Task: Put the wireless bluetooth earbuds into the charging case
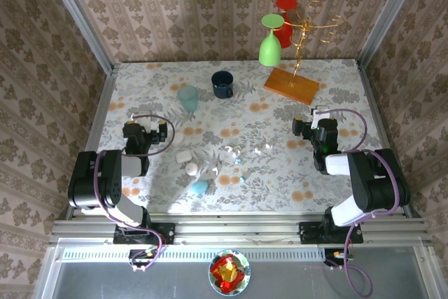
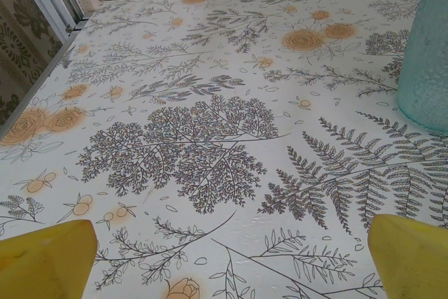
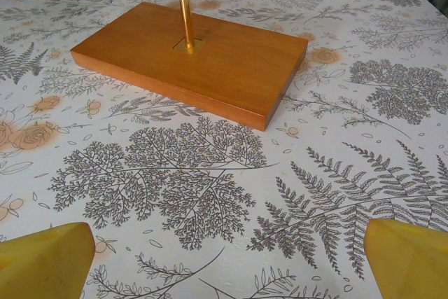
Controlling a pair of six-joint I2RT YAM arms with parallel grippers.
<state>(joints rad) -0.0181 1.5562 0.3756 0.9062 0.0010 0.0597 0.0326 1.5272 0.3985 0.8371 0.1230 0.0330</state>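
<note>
In the top view, a white pebble-shaped charging case [image 1: 183,155] lies left of the table's middle, with a second small white piece [image 1: 191,169] just in front of it. Tiny glossy specks that look like the earbuds [image 1: 229,150] [image 1: 269,146] lie to its right; they are too small to make out. My left gripper [image 1: 138,125] stands open left of the case, its yellow fingertips [image 2: 49,257] wide apart over bare cloth. My right gripper [image 1: 313,118] is open too, at the right, with its fingertips [image 3: 409,260] spread and nothing between them.
A teal tumbler [image 1: 187,97] [image 2: 427,54] and a navy mug [image 1: 222,84] stand at the back. A wooden-based gold rack [image 1: 291,85] [image 3: 189,61] holds a green cup [image 1: 270,47] and a red cup [image 1: 283,22]. A pale blue object [image 1: 201,187] lies near the front.
</note>
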